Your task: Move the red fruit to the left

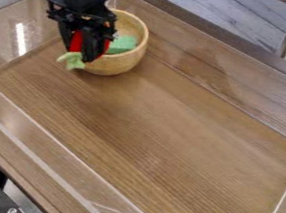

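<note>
over the left side of the wooden table [168,143], the gripper [78,46] hangs clamped on the red fruit [77,43], green cap down, just in front of the wooden bowl [123,57] holding the green block [120,43]; lowering straight down, clear of the bowl's rim, before letting go looks wisest.

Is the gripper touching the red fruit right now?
Touching. The camera view shows the gripper shut on the red fruit, red body pinched between the fingers, green cap sticking out below, in front of the bowl.
</note>
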Robot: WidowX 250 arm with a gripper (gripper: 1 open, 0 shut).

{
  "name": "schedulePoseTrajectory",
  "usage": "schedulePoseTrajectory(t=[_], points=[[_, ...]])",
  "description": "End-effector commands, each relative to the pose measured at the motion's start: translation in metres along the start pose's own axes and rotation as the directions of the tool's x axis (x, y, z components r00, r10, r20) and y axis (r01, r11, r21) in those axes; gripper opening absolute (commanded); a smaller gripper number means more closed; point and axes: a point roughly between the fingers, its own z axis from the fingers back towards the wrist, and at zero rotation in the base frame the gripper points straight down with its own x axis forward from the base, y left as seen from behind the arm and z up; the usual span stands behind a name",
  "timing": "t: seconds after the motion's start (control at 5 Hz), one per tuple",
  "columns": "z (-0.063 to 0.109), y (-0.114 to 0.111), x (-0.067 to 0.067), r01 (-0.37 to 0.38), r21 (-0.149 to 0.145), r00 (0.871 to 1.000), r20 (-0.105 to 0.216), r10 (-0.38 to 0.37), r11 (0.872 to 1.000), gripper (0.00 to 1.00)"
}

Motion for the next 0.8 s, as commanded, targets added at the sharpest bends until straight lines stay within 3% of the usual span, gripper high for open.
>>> schedulePoseTrajectory(t=[0.0, 0.4, 0.6], points=[[0.006, 0.010, -0.003, 0.027, 0.031, 0.999, 0.035, -0.028, 0.999, 0.00], [-0.004, 0.033, 0.003, -0.001, 0.041, 1.000, -0.004, 0.001, 0.999, 0.00], [-0.024, 0.026, 0.004, 0.002, 0.045, 1.000, -0.025, -0.001, 0.999, 0.00]])
